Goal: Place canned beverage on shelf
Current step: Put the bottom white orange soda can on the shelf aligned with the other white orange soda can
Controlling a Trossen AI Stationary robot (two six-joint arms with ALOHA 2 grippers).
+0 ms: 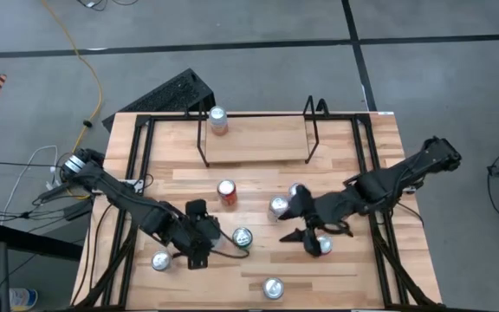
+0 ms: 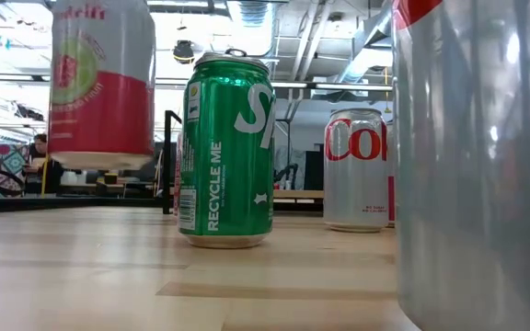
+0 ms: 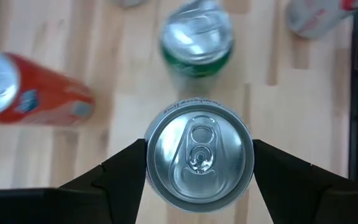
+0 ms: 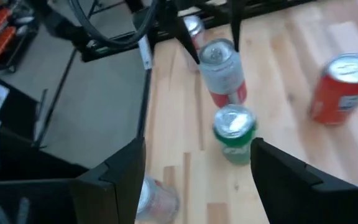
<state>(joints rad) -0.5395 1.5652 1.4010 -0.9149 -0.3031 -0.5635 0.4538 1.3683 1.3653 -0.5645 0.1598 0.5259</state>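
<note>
A wooden table (image 1: pixel 336 178) seen from above, with two dark robot arms over its near half. The left gripper (image 3: pixel 199 163) pinches a silver-topped can (image 3: pixel 199 163) from both sides and holds it above the tabletop, near a green can (image 1: pixel 243 237). The right gripper (image 4: pixel 194 171) hangs over the right-hand side, its fingers spread and holding nothing. The shelf (image 1: pixel 258 147) stands at the far edge with one can (image 1: pixel 218 120) at its left end.
</note>
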